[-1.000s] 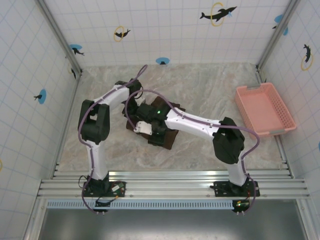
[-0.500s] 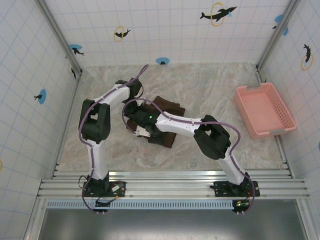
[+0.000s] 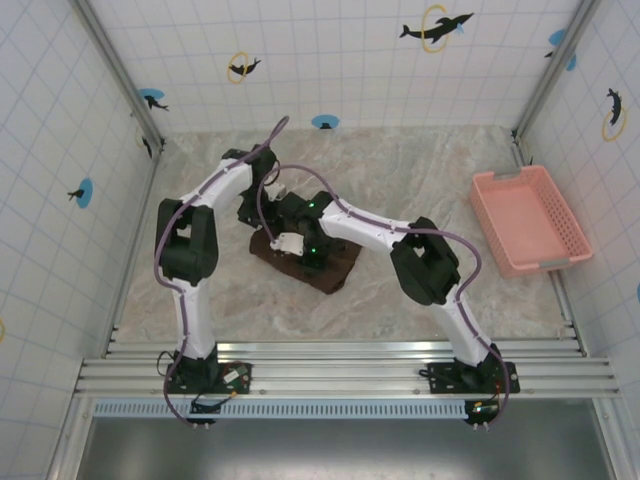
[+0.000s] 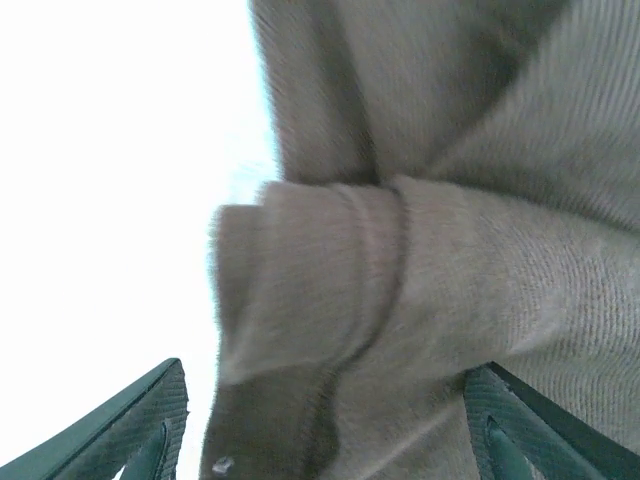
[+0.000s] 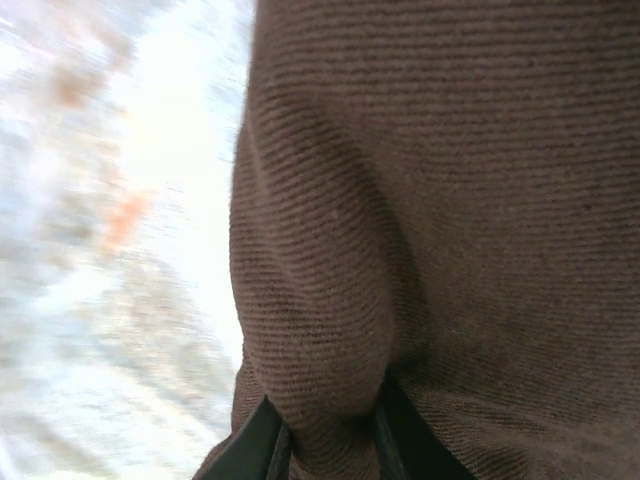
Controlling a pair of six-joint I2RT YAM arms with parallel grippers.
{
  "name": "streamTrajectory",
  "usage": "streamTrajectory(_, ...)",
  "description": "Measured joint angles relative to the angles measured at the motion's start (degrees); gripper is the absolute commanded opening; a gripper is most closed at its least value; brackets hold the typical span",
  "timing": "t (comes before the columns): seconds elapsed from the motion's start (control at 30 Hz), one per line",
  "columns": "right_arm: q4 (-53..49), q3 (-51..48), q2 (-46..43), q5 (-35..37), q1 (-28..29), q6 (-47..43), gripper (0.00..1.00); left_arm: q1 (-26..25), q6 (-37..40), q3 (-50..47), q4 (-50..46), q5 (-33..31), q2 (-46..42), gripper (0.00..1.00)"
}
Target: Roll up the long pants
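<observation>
Two robot arms meet over the long pants (image 3: 335, 270), a dark brown bundle lying a little left of centre on the marble-patterned table (image 3: 430, 180), well apart from the pink basket (image 3: 530, 220) at the right edge. Seen from above, the right gripper (image 3: 292, 246) bears down on the bundle's near-left part, and the left gripper (image 3: 258, 208) sits just beyond it at the far-left edge. In the right wrist view, the right gripper (image 5: 325, 420) has its fingers (image 5: 262, 445) drawn close, pinching a ridge of ribbed cloth, probably to pin the roll so it cannot unwind. In the left wrist view, the left gripper (image 4: 325, 430) has its fingers (image 4: 150, 430) spread wide around a folded cloth edge without clamping it, seemingly lined up to catch the loose end. The pants look partly rolled.
</observation>
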Motion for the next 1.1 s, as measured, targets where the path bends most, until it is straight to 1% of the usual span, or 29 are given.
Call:
streamTrajectory(0.13, -4.4, 3.4, 0.5, -16.0, -2.0, 1.6, 0.12, 1.4, 0.2, 5.3, -1.2, -3.1, -0.8, 0.76)
streamTrajectory(0.23, -4.7, 4.1, 0.5, -27.7, -3.9, 4.4, 0.12, 1.5, 0.4, 7.9, -1.9, -5.4, -2.3, 0.76)
streamTrajectory(0.3, -3.5, 3.3, 0.3, -33.4, -5.6, 6.5, 0.12, 1.4, 0.4, 8.8, -2.1, -6.1, -3.0, 0.76)
streamTrajectory(0.37, -0.3, 0.1, -0.5, -38.1, -8.5, 9.4, 0.12, 1.4, 0.4, 9.3, -2.3, -6.7, -3.3, 0.76)
streamTrajectory(0.47, 3.1, -4.3, -1.0, -42.5, -13.8, 12.0, 0.11, 1.4, 0.4, 9.2, -2.7, -6.8, -3.3, 0.75)
streamTrajectory(0.57, 5.5, -7.4, -0.8, -44.9, -19.3, 13.4, 0.10, 1.4, 0.1, 8.9, -2.9, -6.8, -3.3, 0.75)
streamTrajectory(0.7, 7.6, -8.7, -0.1, -46.4, -24.5, 14.9, 0.11, 0.8, 0.0, 8.5, -3.2, -7.0, -3.3, 0.75)
streamTrajectory(0.8, 10.3, -8.7, 0.9, -46.7, -26.3, 17.2, 0.11, 0.1, -0.1, 8.5, -3.7, -7.0, -3.3, 0.75)
streamTrajectory(0.97, 17.4, -10.7, 4.7, -47.4, -28.2, 23.4, 0.11, -1.6, -1.1, 9.4, -5.1, -7.1, -3.3, 0.75)
streamTrajectory(1.1, 20.3, -11.8, 7.7, -51.6, -29.7, 27.8, 0.11, -3.1, -2.5, 13.5, -6.1, -6.8, -3.3, 0.76)
